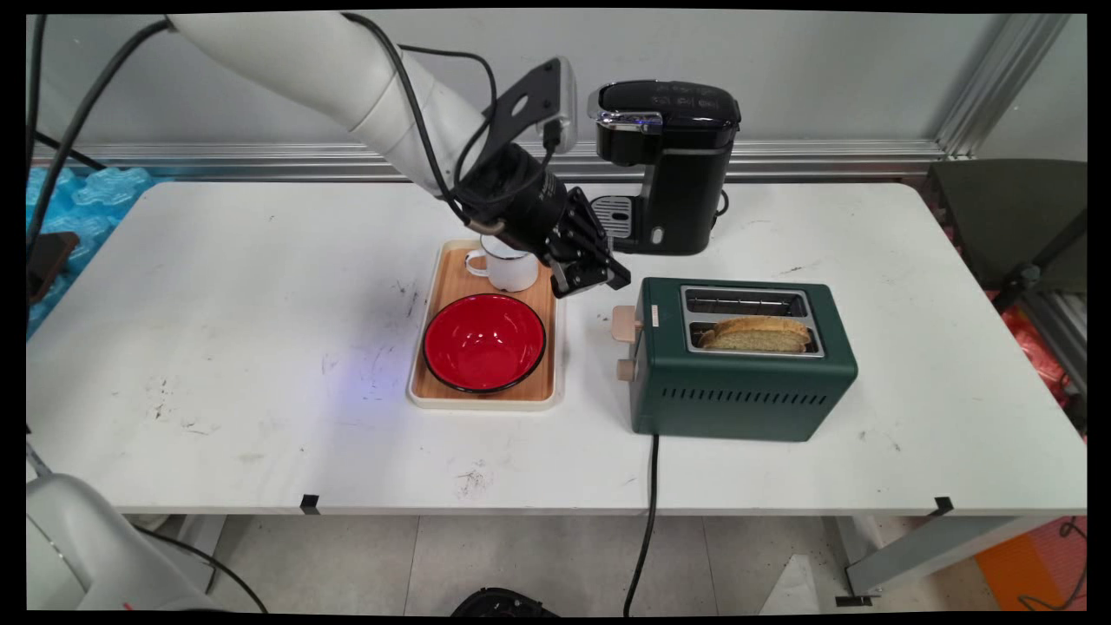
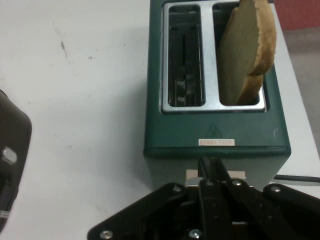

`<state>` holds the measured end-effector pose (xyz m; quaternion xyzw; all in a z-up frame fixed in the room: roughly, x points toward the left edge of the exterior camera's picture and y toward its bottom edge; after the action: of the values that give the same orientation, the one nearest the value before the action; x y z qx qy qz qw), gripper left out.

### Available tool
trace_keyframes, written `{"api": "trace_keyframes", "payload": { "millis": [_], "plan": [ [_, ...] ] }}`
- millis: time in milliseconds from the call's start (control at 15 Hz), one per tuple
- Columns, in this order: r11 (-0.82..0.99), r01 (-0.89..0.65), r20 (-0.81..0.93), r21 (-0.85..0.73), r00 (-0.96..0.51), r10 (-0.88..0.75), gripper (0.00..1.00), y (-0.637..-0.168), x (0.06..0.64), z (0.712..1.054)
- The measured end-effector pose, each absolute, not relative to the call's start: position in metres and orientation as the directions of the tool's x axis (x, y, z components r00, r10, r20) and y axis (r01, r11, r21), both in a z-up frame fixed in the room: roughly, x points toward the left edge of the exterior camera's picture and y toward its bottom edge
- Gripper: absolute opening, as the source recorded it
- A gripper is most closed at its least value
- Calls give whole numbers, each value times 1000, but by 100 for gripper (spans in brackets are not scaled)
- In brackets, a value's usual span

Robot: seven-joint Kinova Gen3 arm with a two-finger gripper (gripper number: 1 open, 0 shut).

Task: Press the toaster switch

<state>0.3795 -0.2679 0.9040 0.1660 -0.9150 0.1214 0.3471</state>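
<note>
We log the white table (image 1: 217, 347), then take the green toaster (image 1: 742, 365) as our landmark. A black coffee machine (image 1: 673, 165) stands behind it. Left of it lies a wooden tray (image 1: 529, 391) bearing a red bowl (image 1: 483, 341) and a white mug (image 1: 508, 267). A slice of toast (image 1: 755, 334) stands in its nearer slot. The gripper (image 2: 212, 172) hovers just beside its lever end, fingers pressed together, pinching nothing.

Lab: aluminium framing (image 1: 998, 82), white table (image 1: 217, 347)
</note>
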Motion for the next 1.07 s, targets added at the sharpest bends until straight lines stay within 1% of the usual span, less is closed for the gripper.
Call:
{"api": "trace_keyframes", "payload": {
  "millis": [1067],
  "plan": [
    [913, -397, 660, -96, -712, -240, 0, -275, 371, 858]
  ]
}}
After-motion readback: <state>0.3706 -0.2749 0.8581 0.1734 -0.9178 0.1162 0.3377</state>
